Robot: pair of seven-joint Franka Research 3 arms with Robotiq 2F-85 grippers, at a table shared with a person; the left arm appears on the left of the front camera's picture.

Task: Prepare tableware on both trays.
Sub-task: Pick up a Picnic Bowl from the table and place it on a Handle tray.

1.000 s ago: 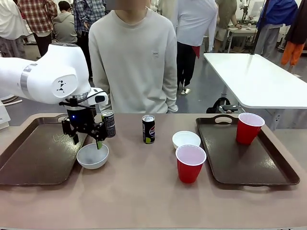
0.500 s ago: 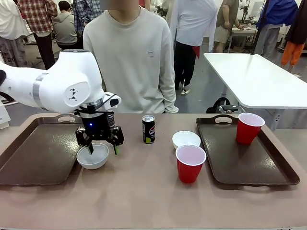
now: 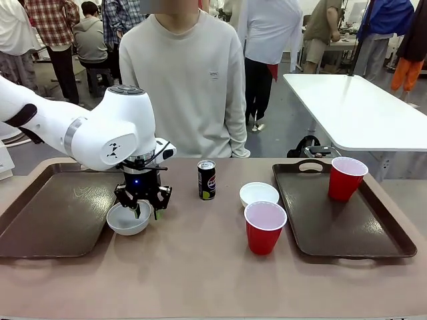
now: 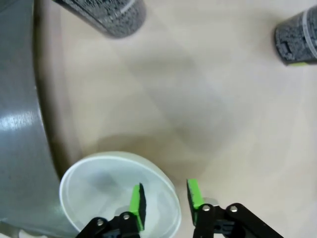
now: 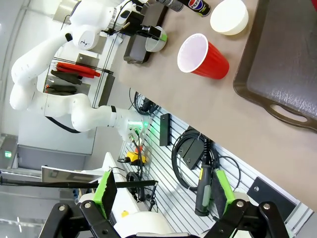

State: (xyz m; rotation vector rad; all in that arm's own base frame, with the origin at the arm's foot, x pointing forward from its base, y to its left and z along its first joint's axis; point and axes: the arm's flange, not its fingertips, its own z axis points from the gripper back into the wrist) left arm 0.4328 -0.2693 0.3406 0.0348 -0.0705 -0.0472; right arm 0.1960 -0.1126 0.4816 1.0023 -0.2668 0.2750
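My left gripper (image 3: pixel 142 208) reaches down over the right rim of a small white bowl (image 3: pixel 127 220) that sits on the table beside the left tray (image 3: pixel 47 220). In the left wrist view the gripper (image 4: pixel 166 192) straddles the bowl's rim (image 4: pixel 89 173), one green pad inside and one outside, a narrow gap still showing. Two dark cans (image 4: pixel 106 17) (image 4: pixel 297 37) stand beyond it. A can (image 3: pixel 207 180), a second bowl (image 3: pixel 259 194) and a red cup (image 3: pixel 265 228) are at mid-table. Another red cup (image 3: pixel 347 178) stands on the right tray (image 3: pixel 360 230). My right gripper (image 5: pixel 163 193) is open and empty.
A person in a light sweatshirt (image 3: pixel 183 80) stands at the far edge, hands out of sight. The right wrist view looks from off the table's side at the red cup (image 5: pixel 203 57), the bowl (image 5: pixel 229 16) and the tray's handle end (image 5: pixel 287 109).
My left arm has swung right along the bowl and lowered onto its right rim. Its jaws have narrowed from wide open to a small gap around the rim. The can behind is now hidden.
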